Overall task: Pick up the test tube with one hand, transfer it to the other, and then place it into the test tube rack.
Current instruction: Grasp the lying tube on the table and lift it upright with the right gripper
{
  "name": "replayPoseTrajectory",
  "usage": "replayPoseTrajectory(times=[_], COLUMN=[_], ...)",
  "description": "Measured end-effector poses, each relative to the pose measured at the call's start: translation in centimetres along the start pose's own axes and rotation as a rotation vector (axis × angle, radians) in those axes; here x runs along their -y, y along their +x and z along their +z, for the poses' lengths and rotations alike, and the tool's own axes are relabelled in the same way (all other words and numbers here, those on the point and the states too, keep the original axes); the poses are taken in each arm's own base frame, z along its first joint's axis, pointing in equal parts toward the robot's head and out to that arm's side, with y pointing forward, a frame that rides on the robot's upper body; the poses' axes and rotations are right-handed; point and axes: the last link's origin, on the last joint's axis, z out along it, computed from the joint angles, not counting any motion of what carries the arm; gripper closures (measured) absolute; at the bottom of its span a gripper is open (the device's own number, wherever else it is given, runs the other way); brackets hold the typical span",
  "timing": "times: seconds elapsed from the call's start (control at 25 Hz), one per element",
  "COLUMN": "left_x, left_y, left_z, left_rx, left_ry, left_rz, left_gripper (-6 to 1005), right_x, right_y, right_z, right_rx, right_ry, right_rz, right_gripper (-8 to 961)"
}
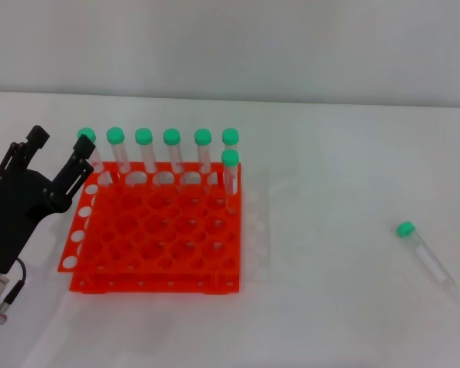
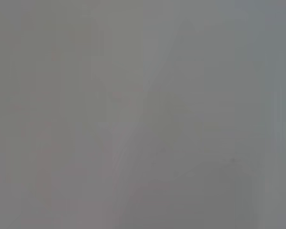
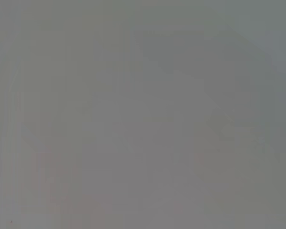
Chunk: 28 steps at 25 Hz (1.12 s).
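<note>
One hand, the left hand (image 1: 57, 165), is in view, hovering at the desk's (image 1: 345, 153) left edge beside the test tube rack (image 1: 157, 234), fingers spread and empty; seven capped tubes (image 1: 172, 149) stand along the rack's back. Well apart, near the desk's right edge, the test tube (image 1: 425, 254) lies flat, cap toward the far-left, tip toward the near-right. That spot probably suits the unseen right hand better.

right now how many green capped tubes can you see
8. Six stand in the back row of the rack, the leftmost partly hidden behind the left tool. One stands in the second row at the rack's right end. One test tube lies loose on the table, far right.
</note>
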Motion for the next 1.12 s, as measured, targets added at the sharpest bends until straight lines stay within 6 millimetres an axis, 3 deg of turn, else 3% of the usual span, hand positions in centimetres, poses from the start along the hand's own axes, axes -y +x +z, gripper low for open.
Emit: replayPoseTrajectory(times=[0.76,1.12], left_x=[0.2,0.1], left_y=[0.0,-0.5], left_z=[0.4,1.4], left_rx=[0.005,0.033], left_ry=[0.012,0.013], left_rz=[0.002,0.005], left_gripper=[199,199], right_x=[0.5,1.2], right_y=[-0.3,-1.0], right_z=[0.5,1.7], right_rx=[-0.007,-0.057], right_ry=[-0.02,-0.123], right_rz=[-0.028,-0.102], right_gripper=[84,84])
